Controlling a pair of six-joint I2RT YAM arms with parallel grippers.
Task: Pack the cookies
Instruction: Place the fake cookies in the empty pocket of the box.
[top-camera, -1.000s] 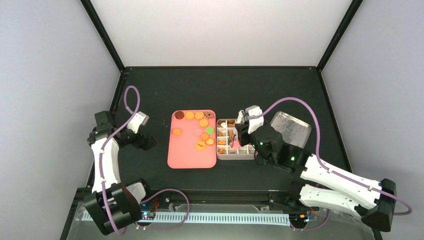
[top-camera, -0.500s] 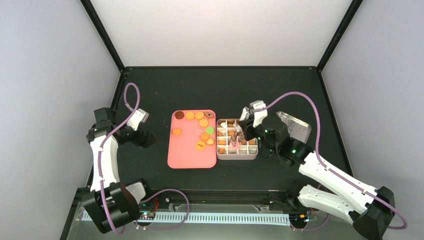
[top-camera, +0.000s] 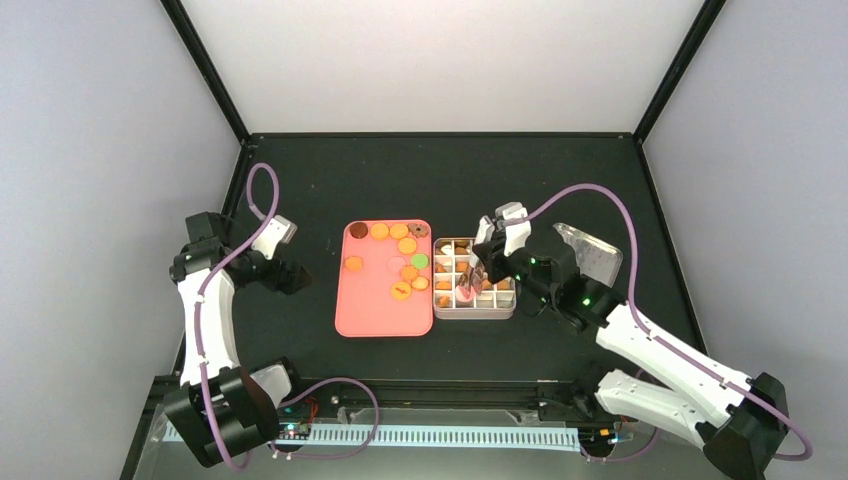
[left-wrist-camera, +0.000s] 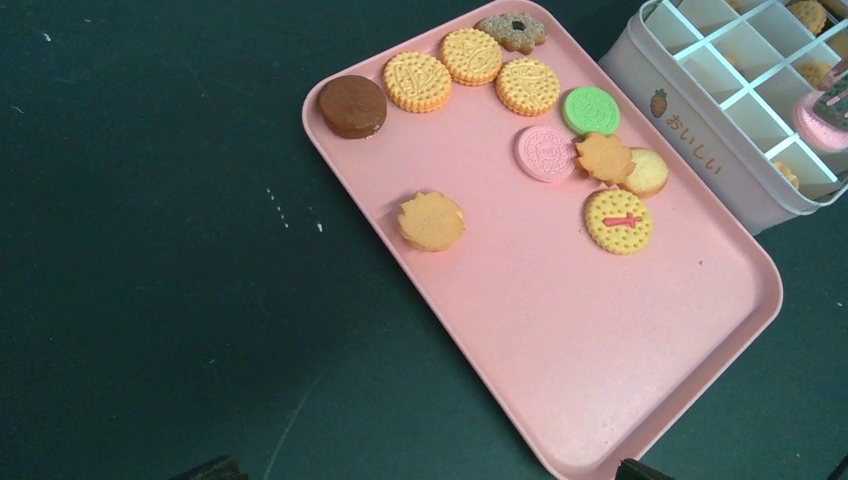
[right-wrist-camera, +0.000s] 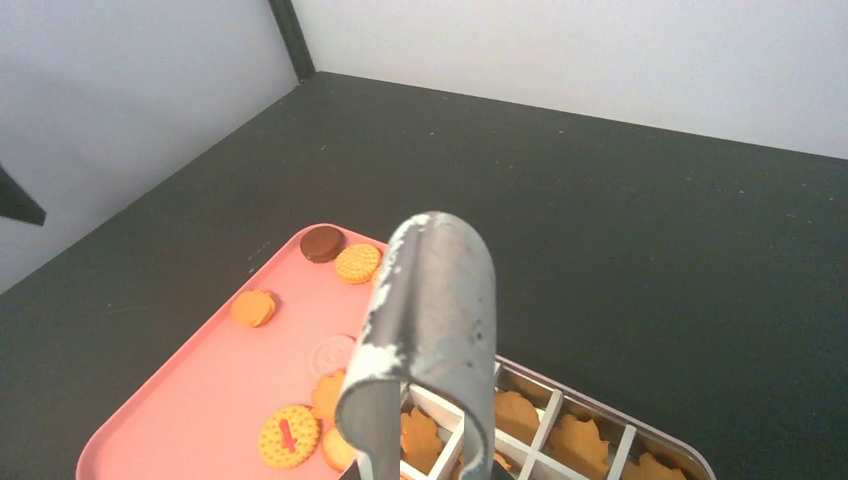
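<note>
- Top view: the pink tray (top-camera: 370, 305) lies on the black table (top-camera: 420, 175). The white divided box (top-camera: 475, 314) stands just beside the tray's right edge.
- Most of the cookies (top-camera: 407, 245) lie on the far half of the tray. One orange cookie (top-camera: 353, 264) lies alone near the left rim, and some more orange ones sit in the cells of the box.
- The right claw (top-camera: 482, 258) is above the box and pinches the metal tongs (top-camera: 471, 282), which point down toward the cells.
- The left claw (top-camera: 298, 280) hangs over bare table to the left of the tray, apart from it.
- A clear lid (top-camera: 590, 255) lies to the right of the box, partly behind the right arm.
- Left wrist view: only two dark fingertips show at the bottom edge, far from each other. The left claw is spread wide with nothing between its fingers.
- Eleven cookies lie on the tray: a brown one, a dark flower, a green one, a pink one, and the rest orange or pale.
- At the right edge, the tip of the tongs is at a pink disc (left-wrist-camera: 822, 118) over a cell of the box, but the frame cuts it off.
- Right wrist view: the bent end of the tongs fills the middle, and only the dark tips of the claw's fingers show at the bottom edge. Below it are the tray and some box cells with orange flower-shaped cookies.
</note>
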